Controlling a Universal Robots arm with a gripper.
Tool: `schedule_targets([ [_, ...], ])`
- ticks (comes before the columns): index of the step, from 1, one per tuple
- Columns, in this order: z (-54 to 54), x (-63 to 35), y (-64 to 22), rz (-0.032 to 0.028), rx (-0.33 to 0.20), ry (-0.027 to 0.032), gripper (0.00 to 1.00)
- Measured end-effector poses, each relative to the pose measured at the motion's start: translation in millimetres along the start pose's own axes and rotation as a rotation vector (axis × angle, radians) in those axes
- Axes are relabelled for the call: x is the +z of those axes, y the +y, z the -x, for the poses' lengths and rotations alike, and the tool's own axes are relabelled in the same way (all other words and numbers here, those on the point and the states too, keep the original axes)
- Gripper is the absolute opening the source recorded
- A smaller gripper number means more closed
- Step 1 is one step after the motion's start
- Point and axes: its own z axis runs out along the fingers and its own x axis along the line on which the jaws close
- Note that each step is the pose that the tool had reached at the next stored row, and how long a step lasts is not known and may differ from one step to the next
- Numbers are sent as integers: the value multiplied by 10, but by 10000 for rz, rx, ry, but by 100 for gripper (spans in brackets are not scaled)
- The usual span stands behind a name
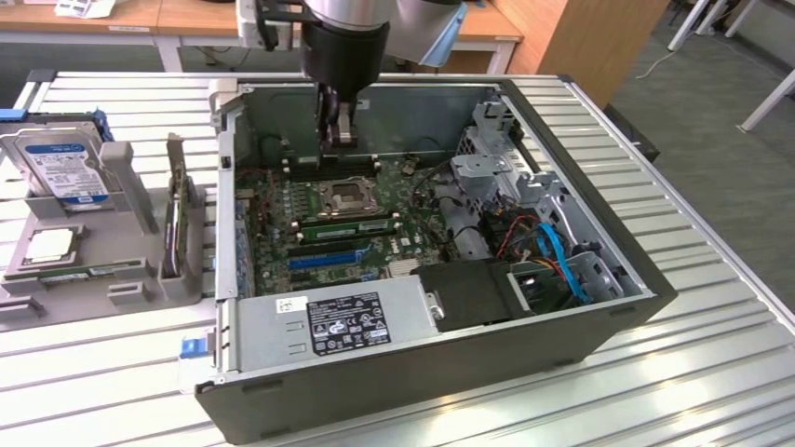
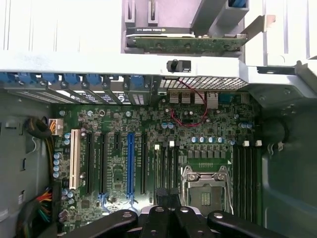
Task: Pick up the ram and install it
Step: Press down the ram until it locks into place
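My gripper (image 1: 338, 138) hangs inside the open computer case (image 1: 565, 112), over the motherboard on the near side of the CPU socket (image 1: 344, 194). Its fingers are shut, and I see nothing between them. In the wrist view the gripper (image 2: 166, 214) sits over the memory slots (image 2: 166, 166) next to the socket (image 2: 205, 191). One green ram stick (image 1: 349, 224) lies seated in a slot on the near side of the socket. Another ram stick (image 1: 77, 273) lies in the grey parts holder (image 1: 125, 172) at the exterior view's left.
The holder also carries a hard drive (image 1: 56, 168), a silver processor chip (image 1: 50, 245) and an upright expansion card (image 1: 174, 219). The power supply (image 1: 335, 321), drive cage (image 1: 497, 168) and blue cables (image 1: 559, 256) crowd the case. A long blue slot (image 2: 131, 163) lies beside the memory slots.
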Motion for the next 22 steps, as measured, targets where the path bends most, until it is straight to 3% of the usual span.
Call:
schedule_targets([
  [7,5,-96,6,0,0,0,10],
  [15,5,-104,6,0,-2,0,10],
  [22,8,-116,-185,1,-6,0,10],
])
